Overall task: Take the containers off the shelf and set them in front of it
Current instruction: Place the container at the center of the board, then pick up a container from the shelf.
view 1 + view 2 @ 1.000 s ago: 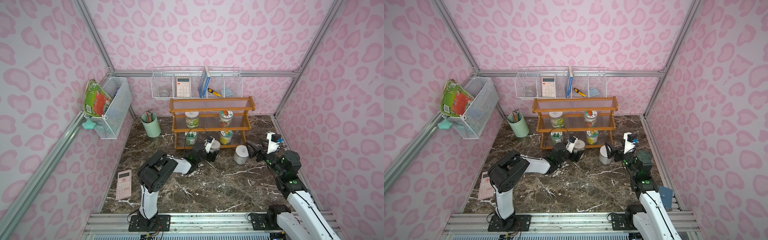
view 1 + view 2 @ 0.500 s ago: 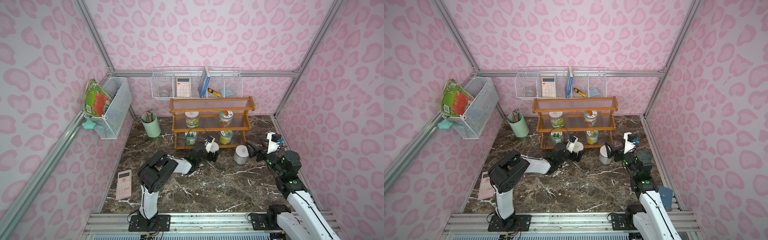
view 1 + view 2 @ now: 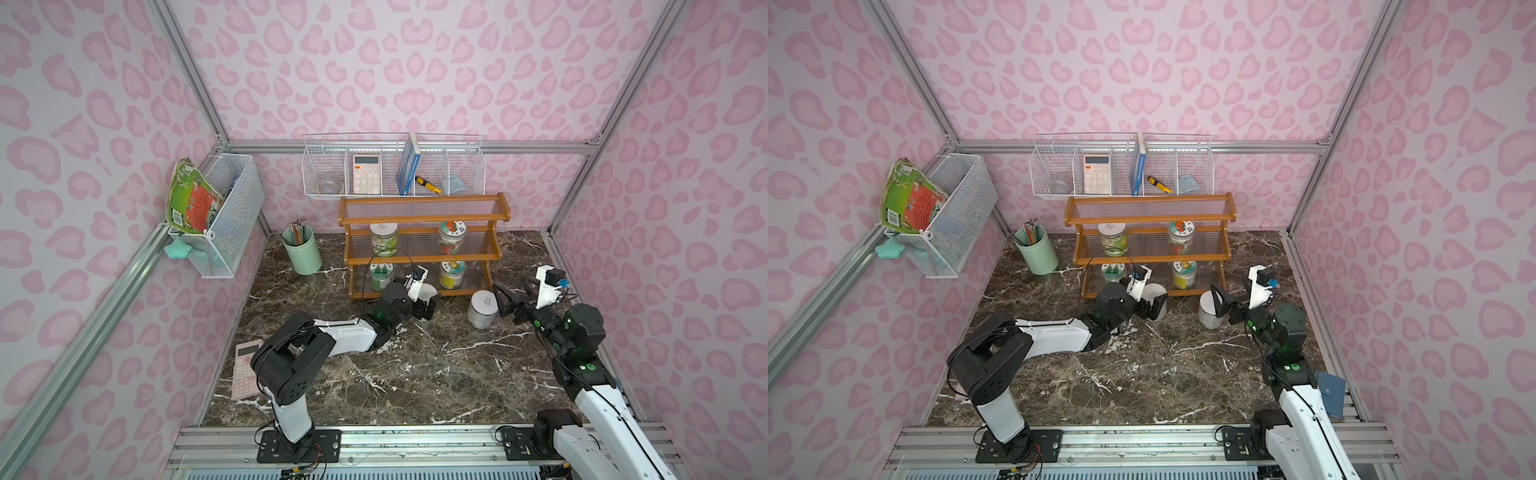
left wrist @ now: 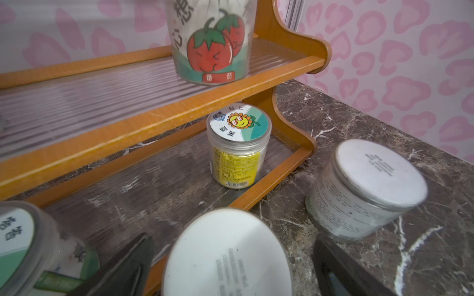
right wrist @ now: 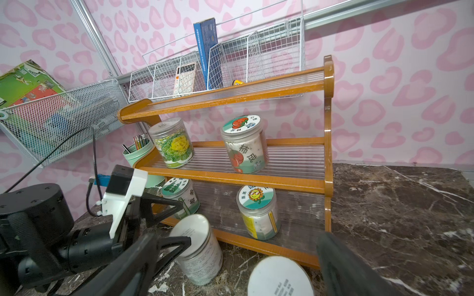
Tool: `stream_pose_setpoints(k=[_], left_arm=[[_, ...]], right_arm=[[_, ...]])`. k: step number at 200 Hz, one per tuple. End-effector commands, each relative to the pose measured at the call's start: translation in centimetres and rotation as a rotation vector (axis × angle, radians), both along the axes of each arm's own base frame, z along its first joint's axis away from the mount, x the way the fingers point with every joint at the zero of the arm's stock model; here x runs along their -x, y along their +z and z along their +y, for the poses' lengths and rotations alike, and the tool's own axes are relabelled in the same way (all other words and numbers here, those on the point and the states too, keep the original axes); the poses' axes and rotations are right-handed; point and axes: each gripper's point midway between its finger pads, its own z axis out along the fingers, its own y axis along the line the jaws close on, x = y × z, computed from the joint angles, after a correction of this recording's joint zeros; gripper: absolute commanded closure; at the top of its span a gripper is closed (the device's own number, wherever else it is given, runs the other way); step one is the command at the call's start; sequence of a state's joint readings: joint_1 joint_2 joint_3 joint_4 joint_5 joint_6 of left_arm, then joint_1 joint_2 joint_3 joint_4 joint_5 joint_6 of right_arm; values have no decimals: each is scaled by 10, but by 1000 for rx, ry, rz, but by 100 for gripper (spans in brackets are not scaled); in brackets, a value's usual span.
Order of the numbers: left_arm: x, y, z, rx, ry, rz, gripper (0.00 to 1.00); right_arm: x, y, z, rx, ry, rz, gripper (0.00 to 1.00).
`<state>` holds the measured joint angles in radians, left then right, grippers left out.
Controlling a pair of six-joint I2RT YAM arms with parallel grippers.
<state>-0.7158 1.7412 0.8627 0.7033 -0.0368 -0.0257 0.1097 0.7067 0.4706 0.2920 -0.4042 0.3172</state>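
The shelf [image 3: 424, 206] stands at the back of the marble floor. Several containers remain on it: two on the middle tier [image 3: 383, 239] [image 3: 452, 237] and two on the bottom tier [image 3: 381, 276] [image 3: 451, 274]. A plain-lidded container [image 3: 427, 292] stands on the floor against the shelf's front rail. My left gripper [image 4: 228, 256] is open around it, fingers clear of its sides. A second plain-lidded container [image 3: 482, 309] stands on the floor further right. My right gripper [image 3: 512, 293] is open near it, higher up, gripping nothing.
A mint-green pencil cup [image 3: 302, 251] stands left of the shelf. A pink calculator [image 3: 245, 368] lies on the floor at the left wall. White wire baskets hang on the back wall [image 3: 392, 166] and the left wall [image 3: 224, 220].
My left gripper has opened and let go of the plain-lidded container, which now stands on the floor. The right arm has not moved.
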Motion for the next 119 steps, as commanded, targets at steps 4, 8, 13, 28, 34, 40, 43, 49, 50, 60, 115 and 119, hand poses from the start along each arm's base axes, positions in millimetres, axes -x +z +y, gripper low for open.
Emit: stream_pose_setpoints(k=[4, 8, 13, 28, 34, 40, 43, 49, 50, 60, 115, 119], left_arm=[[8, 19, 5, -31, 6, -33, 1], [10, 22, 6, -34, 7, -37, 0], [11, 27, 7, -35, 11, -41, 0], [13, 40, 16, -47, 41, -32, 1], [12, 44, 21, -54, 72, -11, 1], [10, 46, 27, -54, 113, 16, 1], [9, 48, 29, -58, 123, 13, 1], [8, 51, 32, -68, 131, 2, 0], [9, 52, 32, -69, 130, 0, 0], [9, 56, 37, -67, 153, -13, 0], [2, 74, 74, -9, 257, 22, 1], [1, 77, 78, 4, 263, 26, 0]], right_arm=[[2, 6, 2, -18, 14, -19, 1], [2, 6, 2, -18, 14, -20, 1], [2, 6, 2, -19, 17, -20, 1], [3, 6, 3, -19, 18, -22, 1], [2, 5, 3, -20, 20, -19, 1], [3, 5, 3, -21, 22, -19, 1], [3, 5, 3, -21, 23, -18, 1], [3, 5, 4, -22, 25, -19, 1], [3, 5, 4, -23, 26, -18, 1], [4, 5, 4, -25, 29, -23, 1], [5, 9, 4, -19, 32, -32, 1], [5, 9, 4, -19, 31, -33, 1]])
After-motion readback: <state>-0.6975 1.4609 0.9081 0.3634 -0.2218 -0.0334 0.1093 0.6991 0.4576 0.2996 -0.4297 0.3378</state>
